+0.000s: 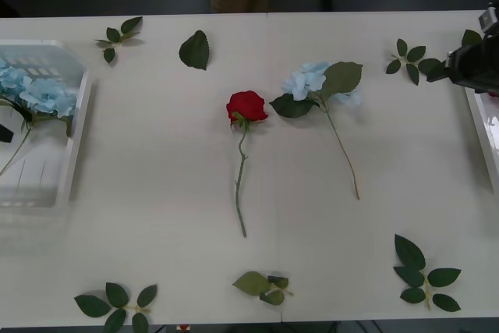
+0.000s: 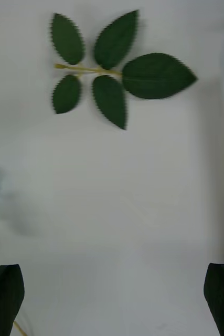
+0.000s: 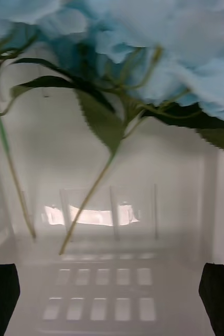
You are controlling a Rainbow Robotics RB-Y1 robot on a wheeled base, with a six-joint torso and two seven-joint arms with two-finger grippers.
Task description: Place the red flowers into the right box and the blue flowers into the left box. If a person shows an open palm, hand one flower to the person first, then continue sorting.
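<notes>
Sorting stood partway: blue flowers (image 1: 35,93) lay in the left box (image 1: 74,142) at frame left, while one red rose (image 1: 246,106) and one blue bloom (image 1: 308,79) waited mid-table, both grippers (image 3: 112,299) (image 2: 112,299) spread open, empty.

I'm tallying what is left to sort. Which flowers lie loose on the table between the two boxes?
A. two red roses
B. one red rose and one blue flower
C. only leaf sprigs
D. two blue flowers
B: in the front view one red rose and one blue flower lie side by side mid-table, while other blue flowers already rest in the left box.
</notes>
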